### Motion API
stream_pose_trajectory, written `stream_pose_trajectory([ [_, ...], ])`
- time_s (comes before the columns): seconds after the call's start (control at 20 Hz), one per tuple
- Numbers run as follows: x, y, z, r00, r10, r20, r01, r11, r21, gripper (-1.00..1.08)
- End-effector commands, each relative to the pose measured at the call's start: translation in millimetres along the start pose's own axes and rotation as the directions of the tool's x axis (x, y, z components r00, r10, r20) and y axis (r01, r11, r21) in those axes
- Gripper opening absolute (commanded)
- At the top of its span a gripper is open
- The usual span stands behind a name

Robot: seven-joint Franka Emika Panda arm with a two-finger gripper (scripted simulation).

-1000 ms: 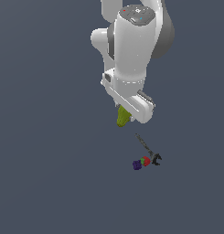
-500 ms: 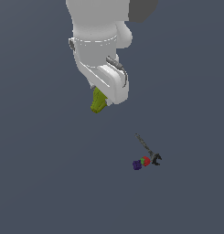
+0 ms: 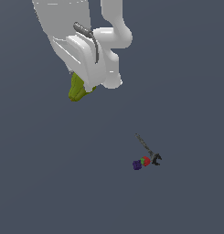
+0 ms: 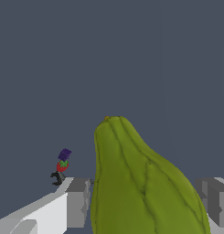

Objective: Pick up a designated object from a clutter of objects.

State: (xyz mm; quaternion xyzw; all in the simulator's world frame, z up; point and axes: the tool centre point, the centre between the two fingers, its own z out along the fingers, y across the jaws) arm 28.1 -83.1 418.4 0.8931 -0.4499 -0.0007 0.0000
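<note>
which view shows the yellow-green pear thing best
The wrist view: the yellow-green pear fills the foreground between the gripper fingers, with its ribbed skin and narrow tip clear. The exterior view shows only its lower part poking out below the gripper, the rest hidden behind the arm.

1. Exterior view: set apart from the arm, apparently looking down from above.
2. Wrist view: very close behind the pear-like lump (image 4: 141, 183), facing outward.
3. Shared: lump (image 3: 77, 88), red ball (image 3: 146, 161) (image 4: 62, 165), purple cube (image 3: 137, 165) (image 4: 64, 154).
</note>
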Motion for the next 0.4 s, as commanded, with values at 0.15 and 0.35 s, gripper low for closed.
stream_pose_trajectory([
  [0.15,10.7,3.9,-14.0,1.0,-0.001,-0.001,0.001,1.0,0.0,-1.0],
  [0.35,12.8,4.6,-16.4,1.0,-0.001,-0.001,0.001,1.0,0.0,-1.0],
])
